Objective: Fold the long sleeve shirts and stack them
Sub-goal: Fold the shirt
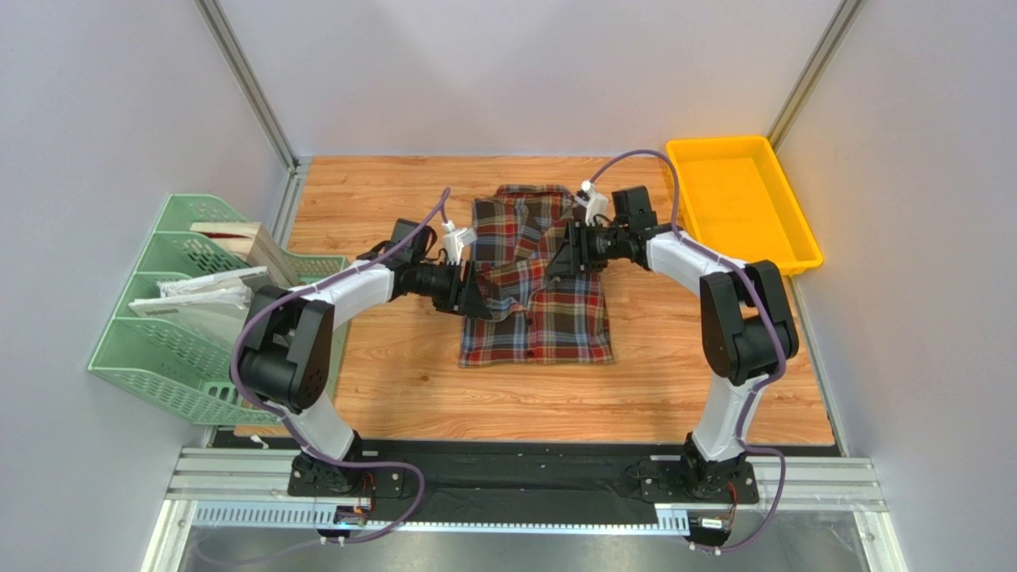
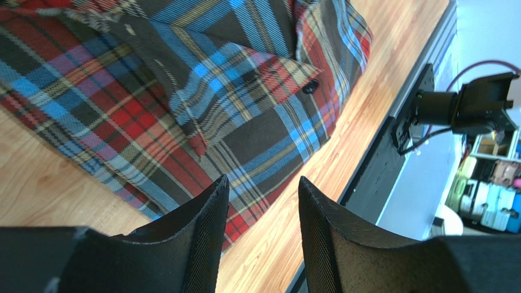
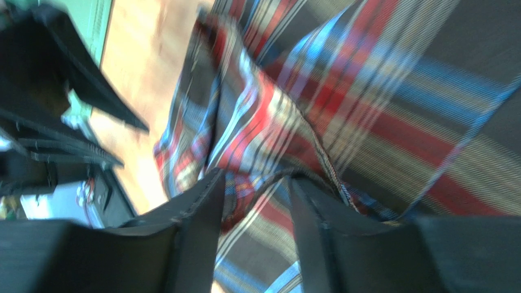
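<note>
The long sleeve shirt (image 1: pixel 537 322), a plaid of dark brown, red, blue and cream, lies partly folded into a tall rectangle mid-table. My left gripper (image 1: pixel 474 292) sits at the shirt's left edge. In the left wrist view this gripper (image 2: pixel 263 183) is open with nothing between its fingers, and the shirt (image 2: pixel 183 91) with a buttoned cuff lies just beyond the tips. My right gripper (image 1: pixel 559 254) is low over the upper part of the shirt. Its wrist view is blurred: the gripper (image 3: pixel 257 183) has its jaws apart, pressed among raised folds of the shirt (image 3: pixel 397 91).
A yellow tray (image 1: pixel 734 203) stands at the back right. At the left edge stands a green file rack (image 1: pixel 167 322) holding papers and a wooden block. Grey walls enclose the table, and a black rail (image 1: pixel 513 465) runs along the near edge.
</note>
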